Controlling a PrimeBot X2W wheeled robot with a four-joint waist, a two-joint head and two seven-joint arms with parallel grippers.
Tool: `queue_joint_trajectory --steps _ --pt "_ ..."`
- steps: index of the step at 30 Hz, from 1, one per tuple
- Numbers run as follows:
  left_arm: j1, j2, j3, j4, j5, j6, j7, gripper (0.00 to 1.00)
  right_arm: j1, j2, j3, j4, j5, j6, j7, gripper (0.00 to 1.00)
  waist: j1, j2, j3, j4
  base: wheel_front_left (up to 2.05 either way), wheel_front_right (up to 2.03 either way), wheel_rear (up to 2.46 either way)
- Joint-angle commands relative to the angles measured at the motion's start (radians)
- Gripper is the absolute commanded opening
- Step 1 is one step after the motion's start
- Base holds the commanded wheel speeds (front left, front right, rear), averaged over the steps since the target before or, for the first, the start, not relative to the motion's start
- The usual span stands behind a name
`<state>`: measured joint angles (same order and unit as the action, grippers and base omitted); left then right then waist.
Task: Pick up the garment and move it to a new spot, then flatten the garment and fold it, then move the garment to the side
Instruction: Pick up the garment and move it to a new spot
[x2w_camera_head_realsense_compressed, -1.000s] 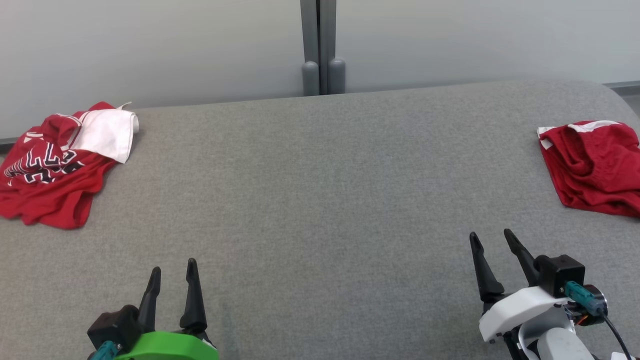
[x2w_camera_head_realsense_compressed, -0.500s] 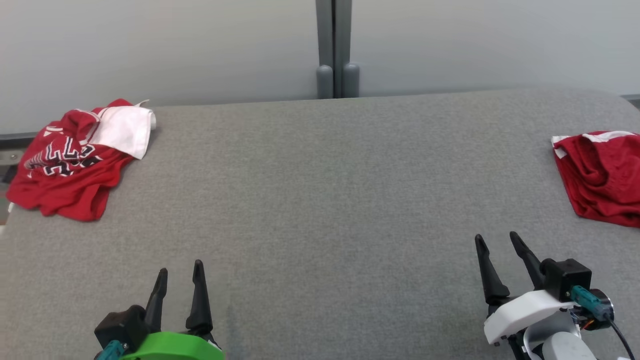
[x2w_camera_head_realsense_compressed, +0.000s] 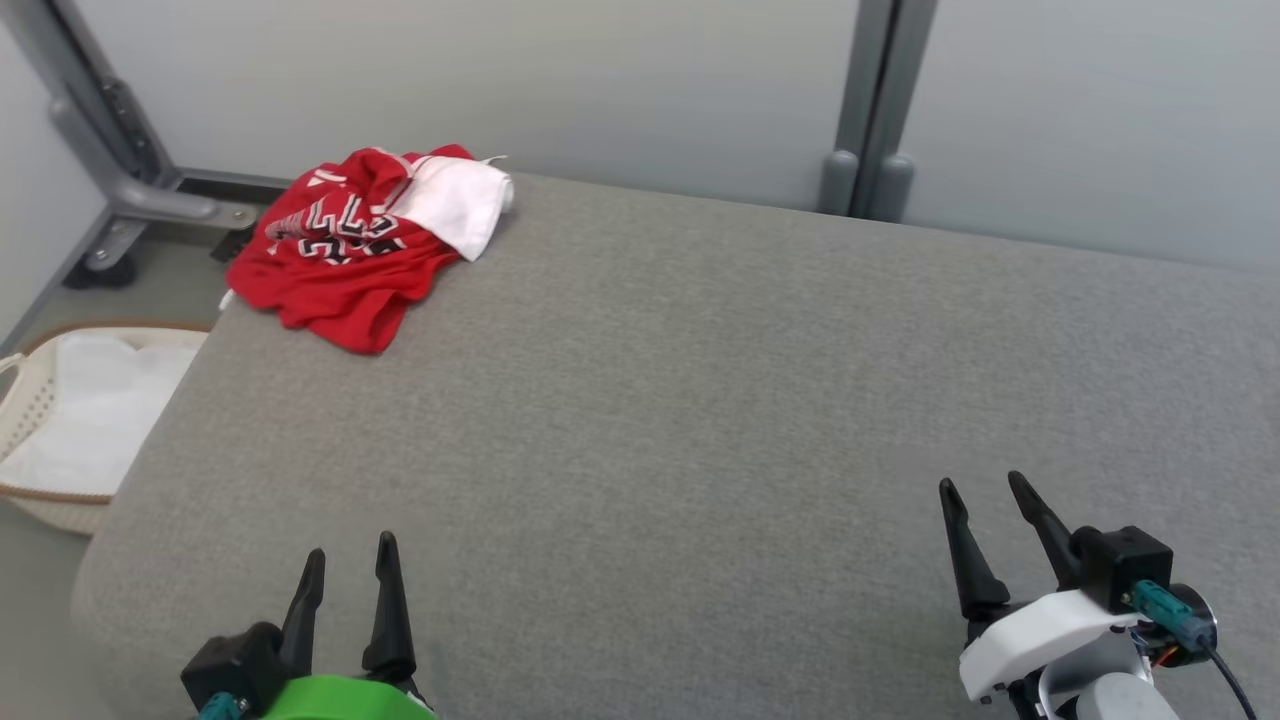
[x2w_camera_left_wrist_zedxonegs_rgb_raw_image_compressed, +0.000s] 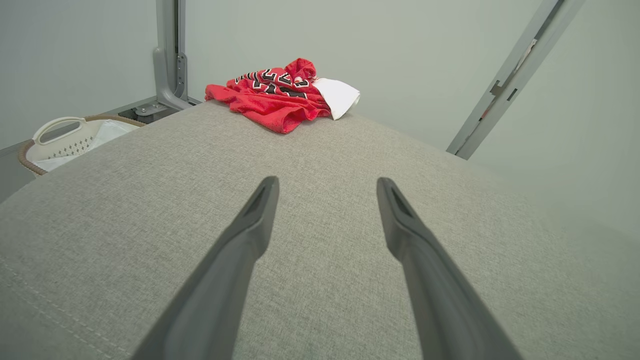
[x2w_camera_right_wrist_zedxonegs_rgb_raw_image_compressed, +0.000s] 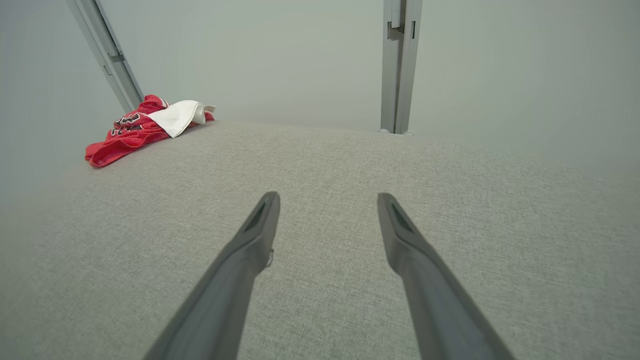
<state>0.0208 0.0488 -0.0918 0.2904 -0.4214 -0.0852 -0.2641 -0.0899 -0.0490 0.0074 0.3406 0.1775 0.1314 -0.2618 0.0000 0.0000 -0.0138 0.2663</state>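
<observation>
A grey fabric-covered tabletop (x2w_camera_head_realsense_compressed: 700, 400) stretches before the robot. A crumpled red-and-white jersey (x2w_camera_head_realsense_compressed: 340, 250) is bunched at its far corner, at 11 o'clock, with its hem at the edge. A cream laundry basket (x2w_camera_head_realsense_compressed: 35, 405) sits on the floor at 9 o'clock. The left hand (x2w_camera_head_realsense_compressed: 350, 545) at 7 o'clock and the right hand (x2w_camera_head_realsense_compressed: 980, 480) at 4 o'clock hover with fingers apart, empty, well apart from the cloth. A long reach or shallow pinch could nudge the jersey overboard.
</observation>
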Motion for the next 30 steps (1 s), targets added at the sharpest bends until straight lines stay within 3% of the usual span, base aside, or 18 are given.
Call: queue_joint_trajectory --steps 1,9,20,24,30 --pt "0.025 0.003 0.007 -0.001 0.007 -0.002 0.000 1.00 0.005 -0.003 0.008 0.004 0.008 -0.001 -0.004 1.00 0.0000 0.0000 -0.015 0.110 0.00 0.00 0.00" --pt "0.037 0.003 0.013 -0.013 0.006 0.000 0.000 1.00 -0.003 -0.004 0.049 0.011 0.016 -0.001 -0.004 1.00 0.0000 0.0000 -0.015 0.135 0.00 0.00 0.00" --pt "-0.022 0.005 0.045 -0.052 0.007 0.007 0.000 1.00 -0.037 -0.004 0.043 -0.010 -0.022 -0.001 -0.004 1.00 0.0000 0.0000 0.055 0.083 0.00 0.00 0.00" --pt "-0.120 0.051 0.087 -0.081 0.037 -0.002 0.000 1.00 -0.074 -0.004 0.028 -0.027 -0.056 -0.001 -0.004 1.00 0.0000 0.0000 0.111 0.050 0.00 0.00 0.00" --pt "-0.368 0.164 0.134 -0.122 0.044 -0.012 0.028 1.00 -0.130 -0.004 0.001 -0.053 -0.108 -0.002 -0.004 1.00 0.0000 0.0000 0.192 0.002 0.00 0.00 0.00"
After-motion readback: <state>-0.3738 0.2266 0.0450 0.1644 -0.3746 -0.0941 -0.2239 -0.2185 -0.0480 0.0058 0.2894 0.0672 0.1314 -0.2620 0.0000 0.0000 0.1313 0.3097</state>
